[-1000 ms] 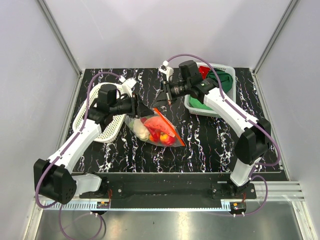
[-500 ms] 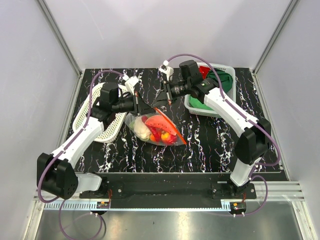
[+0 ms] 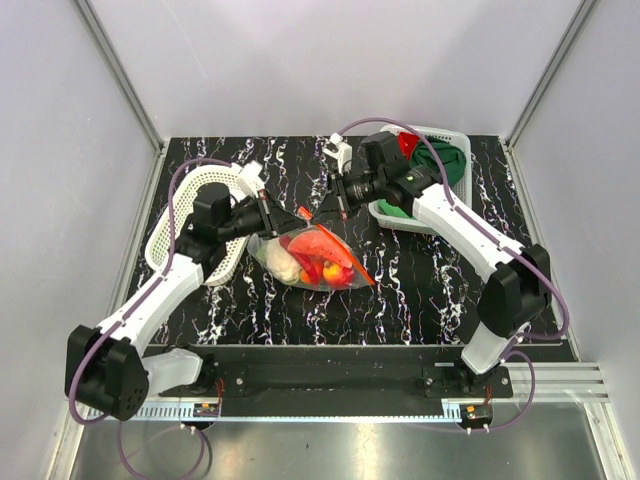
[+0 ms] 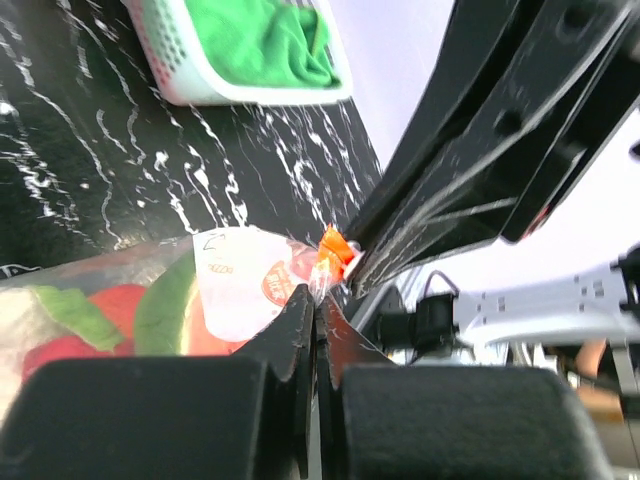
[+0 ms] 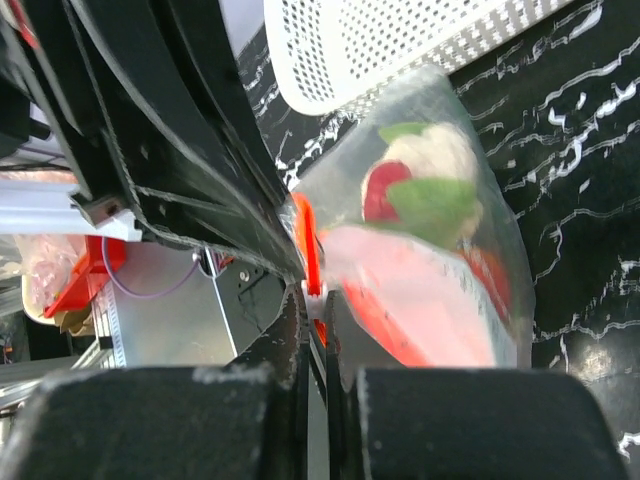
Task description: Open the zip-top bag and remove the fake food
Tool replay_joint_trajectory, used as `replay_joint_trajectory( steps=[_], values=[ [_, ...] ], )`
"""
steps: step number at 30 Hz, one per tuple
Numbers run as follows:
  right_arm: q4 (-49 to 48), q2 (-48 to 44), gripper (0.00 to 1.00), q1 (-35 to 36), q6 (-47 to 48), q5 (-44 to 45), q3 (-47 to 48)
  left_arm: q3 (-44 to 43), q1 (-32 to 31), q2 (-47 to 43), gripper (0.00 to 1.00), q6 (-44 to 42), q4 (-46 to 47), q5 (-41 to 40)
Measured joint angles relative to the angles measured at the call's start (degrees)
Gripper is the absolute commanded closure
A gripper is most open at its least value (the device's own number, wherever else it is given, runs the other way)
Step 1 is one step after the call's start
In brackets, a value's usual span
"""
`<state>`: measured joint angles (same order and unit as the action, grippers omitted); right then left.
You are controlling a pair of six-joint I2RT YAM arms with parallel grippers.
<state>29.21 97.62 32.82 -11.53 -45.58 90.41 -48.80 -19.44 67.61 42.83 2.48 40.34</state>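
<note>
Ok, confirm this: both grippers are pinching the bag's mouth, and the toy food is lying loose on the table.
One thing is wrong. The left gripper and right gripper do pinch the mouth of the bag, but the toy food is inside the bag, not loose on the table. The top view shows it through the clear plastic.
</note>
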Motion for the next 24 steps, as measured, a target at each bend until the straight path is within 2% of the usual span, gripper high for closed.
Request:
replay_joint_trajectory(
  steps=[10,24],
  values=[
    [0.17,-5.20,1.00,-0.42,0.17,1.33,-8.24,0.87,0.35,-1.99,1.00,3.85,-1.22,-6.27],
    [2.16,-25.49,1.00,-0.68,-2.75,7.58,-31.65,-0.96,2.14,0.63,1.00,5.20,-3.43,-9.29]
  ],
)
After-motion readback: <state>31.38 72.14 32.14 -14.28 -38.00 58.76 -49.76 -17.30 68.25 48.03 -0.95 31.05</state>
